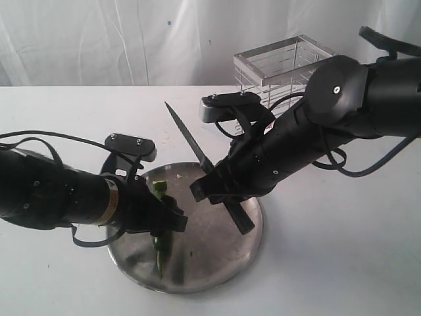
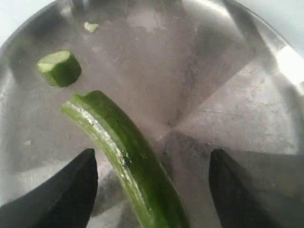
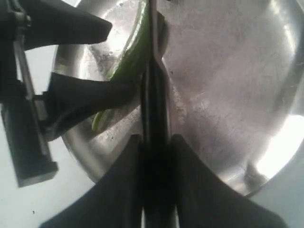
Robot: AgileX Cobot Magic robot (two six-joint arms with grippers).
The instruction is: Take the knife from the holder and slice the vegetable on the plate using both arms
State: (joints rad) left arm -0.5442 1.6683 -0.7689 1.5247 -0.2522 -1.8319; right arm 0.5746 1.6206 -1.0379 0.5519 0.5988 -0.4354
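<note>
Right end effector (image 1: 220, 191): clenched on black handle of kitchen knife (image 1: 191, 143), narrow dark blade angled up over plate. Left end effector (image 2: 152, 190): fingers (image 2: 66, 190) spread either side of green cucumber (image 2: 126, 156), not visibly pressing it. Cucumber slender, glossy, ribbed, cut end pale; short severed piece (image 2: 59, 68) nearby. Round stainless plate (image 1: 217, 263), dull reflective, on white desk (image 1: 342, 263). Chrome wire holder (image 1: 279, 66) behind, well apart. No legible writing.
</note>
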